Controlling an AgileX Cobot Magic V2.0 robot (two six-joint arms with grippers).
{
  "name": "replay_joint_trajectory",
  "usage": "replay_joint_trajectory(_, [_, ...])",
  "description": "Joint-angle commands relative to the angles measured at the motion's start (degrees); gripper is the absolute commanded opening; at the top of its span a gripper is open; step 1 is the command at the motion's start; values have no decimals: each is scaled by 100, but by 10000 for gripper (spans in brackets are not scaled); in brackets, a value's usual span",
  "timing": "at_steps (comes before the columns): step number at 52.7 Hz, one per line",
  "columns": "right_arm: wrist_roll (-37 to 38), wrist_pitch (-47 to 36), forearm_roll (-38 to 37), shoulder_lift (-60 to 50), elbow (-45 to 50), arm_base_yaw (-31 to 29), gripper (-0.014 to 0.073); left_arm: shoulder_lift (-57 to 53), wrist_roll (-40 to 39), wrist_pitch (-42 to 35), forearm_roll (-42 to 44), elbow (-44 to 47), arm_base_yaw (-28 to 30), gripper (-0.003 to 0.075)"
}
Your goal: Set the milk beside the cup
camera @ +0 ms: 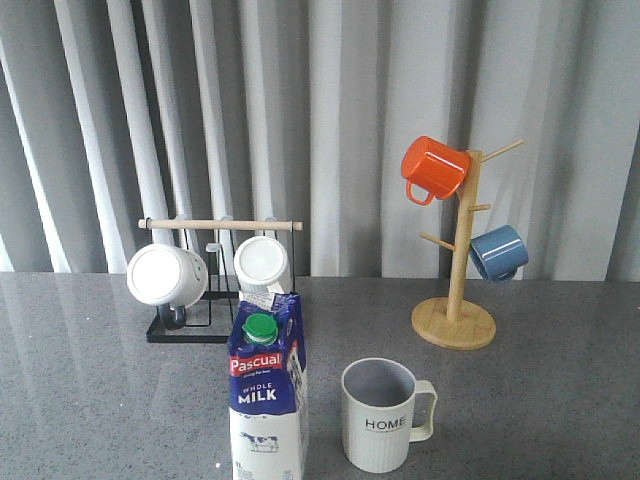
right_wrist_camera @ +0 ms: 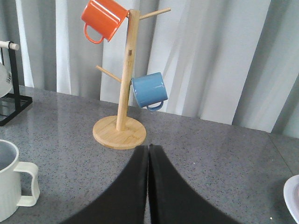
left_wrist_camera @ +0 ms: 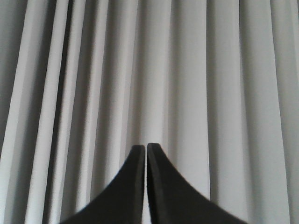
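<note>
The milk (camera: 267, 395), a blue and white gable-top carton with a green cap and red "Pascual" label, stands upright near the table's front edge. Just to its right, a small gap apart, stands the cup (camera: 381, 414), a pale ribbed mug marked "HOME", handle to the right; part of it also shows in the right wrist view (right_wrist_camera: 11, 179). Neither gripper appears in the front view. My left gripper (left_wrist_camera: 145, 147) is shut with nothing between its fingers, facing only the curtain. My right gripper (right_wrist_camera: 148, 147) is shut and empty, above the table, in front of the mug tree's base.
A wooden mug tree (camera: 455, 322) at the back right carries an orange mug (camera: 433, 168) and a blue mug (camera: 498, 252). A black rack (camera: 190, 328) at the back left holds two white mugs (camera: 166, 274). A white plate rim (right_wrist_camera: 292, 195) lies at the far right.
</note>
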Motion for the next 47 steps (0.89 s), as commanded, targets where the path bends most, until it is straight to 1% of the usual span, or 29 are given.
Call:
replay_joint_trajectory(1, [-11,-315,5,-53,-175,-37,-3,-326,-906,132,838,387,374,-8])
replay_joint_trajectory(3, [-11,-315,5,-53,-175,-37,-3,-462,-1307,237,1074,636,609,-8])
replay_joint_trajectory(8, [-11,-315,5,-53,-175,-37,-3,-747,-2014,347,1532,1211,1069,-8])
replay_joint_trajectory(19, [-11,-315,5,-53,-175,-37,-3,-1320,-3580,1059,2479,2397,2250,-8])
replay_joint_trajectory(23, [-11,-315,5,-53,-175,-37,-3,-1511,-4055,1266,3091,2748,2494,-8])
replay_joint_trajectory(27, [-11,-315,5,-53,-175,-37,-3,-1765,-4472,1463,3602,3095,2606,-8])
replay_joint_trajectory(29, [-11,-315,5,-53,-175,-37,-3,-1927,-4551,1492,3704,3271,2628,-8])
replay_joint_trajectory(38, [-11,-315,5,-53,-175,-37,-3,-2894,-4650,1495,3661,4149,2831,-8])
replay_joint_trajectory(47, [-11,-315,5,-53,-175,-37,-3,-3928,-5010,1732,3685,4991,3372,-8])
